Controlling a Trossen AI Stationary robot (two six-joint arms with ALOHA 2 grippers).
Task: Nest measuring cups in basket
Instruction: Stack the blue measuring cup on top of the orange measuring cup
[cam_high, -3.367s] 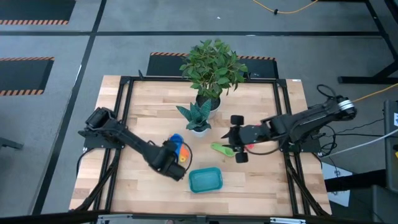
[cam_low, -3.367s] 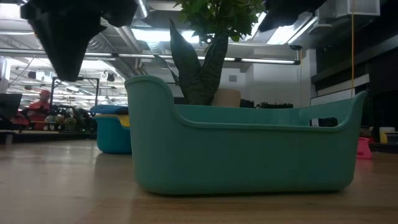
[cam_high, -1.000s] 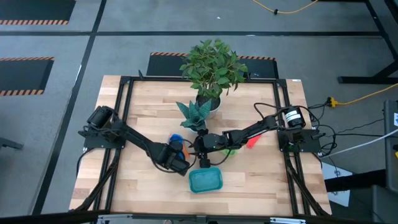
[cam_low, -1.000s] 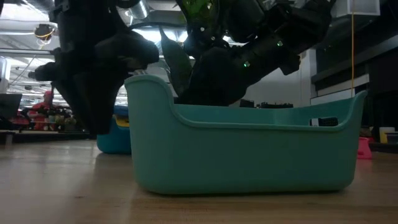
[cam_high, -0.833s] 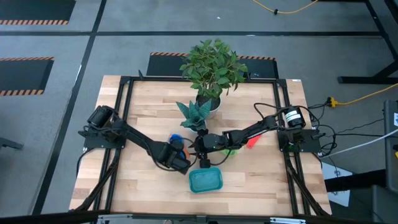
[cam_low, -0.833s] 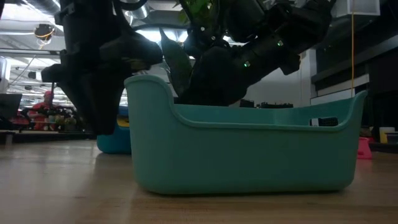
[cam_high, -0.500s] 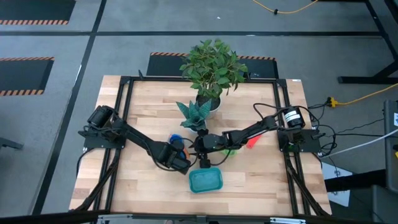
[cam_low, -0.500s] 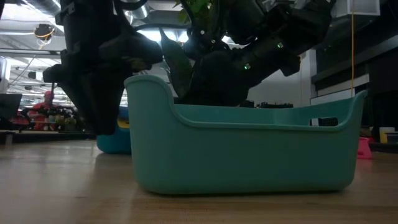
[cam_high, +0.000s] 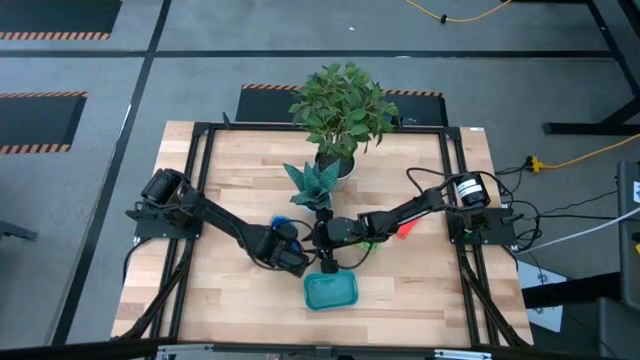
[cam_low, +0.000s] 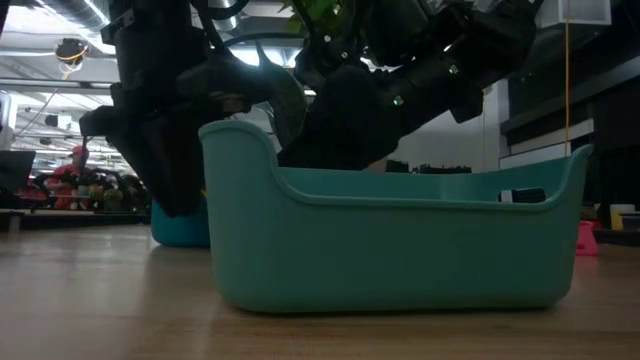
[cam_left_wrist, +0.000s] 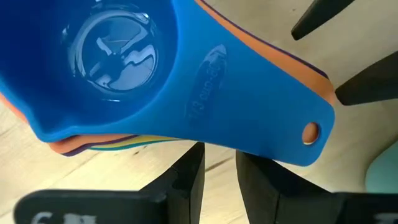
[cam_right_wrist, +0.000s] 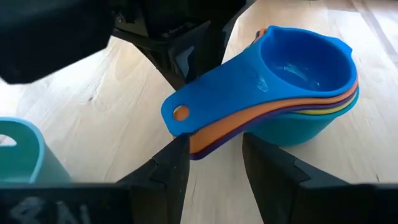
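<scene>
Right wrist view: my right hand (cam_right_wrist: 214, 155) spread around the stacked measuring cups' (cam_right_wrist: 292, 87) handles, my left hand (cam_left_wrist: 217, 171) pinched beneath, basket (cam_high: 330, 291) at eight o'clock.

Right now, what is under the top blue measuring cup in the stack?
Under the blue cup sit nested cups: orange, purple, yellow and a teal one at the bottom. Only their rims and handle edges show; their insides are covered.
</scene>
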